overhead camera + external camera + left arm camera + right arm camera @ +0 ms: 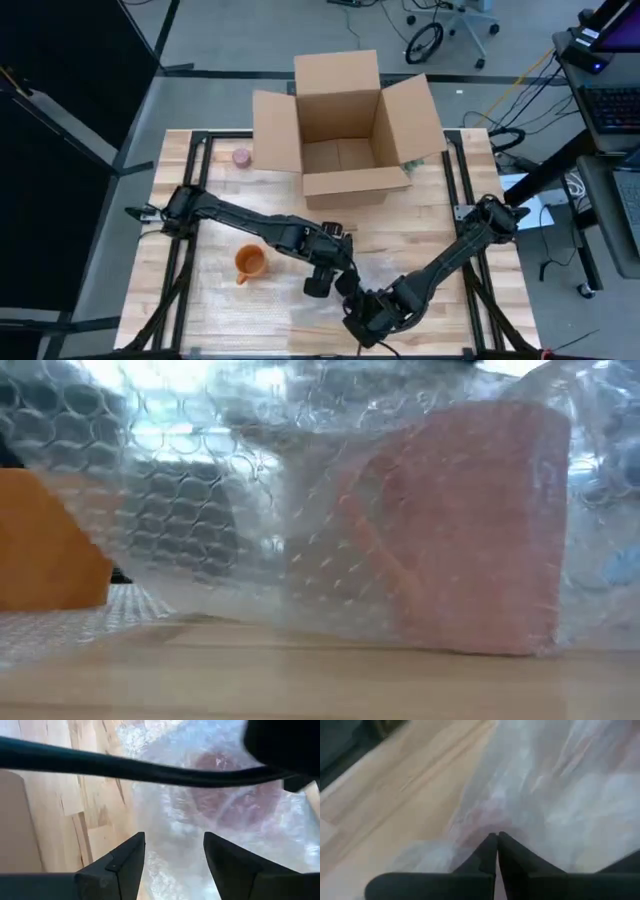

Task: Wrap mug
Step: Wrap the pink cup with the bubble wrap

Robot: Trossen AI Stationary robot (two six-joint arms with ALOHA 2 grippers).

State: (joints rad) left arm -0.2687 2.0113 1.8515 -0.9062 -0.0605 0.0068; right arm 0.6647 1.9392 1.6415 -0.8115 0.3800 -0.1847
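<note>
Here, the orange mug (250,263) stands on the wooden table (440,215), left of centre toward the near edge, resting on the sheet of bubble wrap (250,305) spread across the table's front. In the low view the mug (50,540) shows at the far left, partly behind a raised fold of the wrap (300,510).

Left gripper (318,285) hangs just right of the mug, over the wrap. In the left wrist view its fingers (125,860) stand apart with a clear gap between them, holding nothing; wrap (200,810) lies below, with a blurred reddish shape under or behind it that cannot be identified.

Right gripper (362,322) sits low at the table's front edge, close beside the left one. In the right wrist view its fingertips (490,850) are pressed together, and the wrap (560,795) rises from right at the tips, so it appears pinched on the sheet's edge.

An open cardboard box (345,125) stands at the back of the table, well apart from the mug. A small pinkish round object (241,157) lies just left of the box.
</note>
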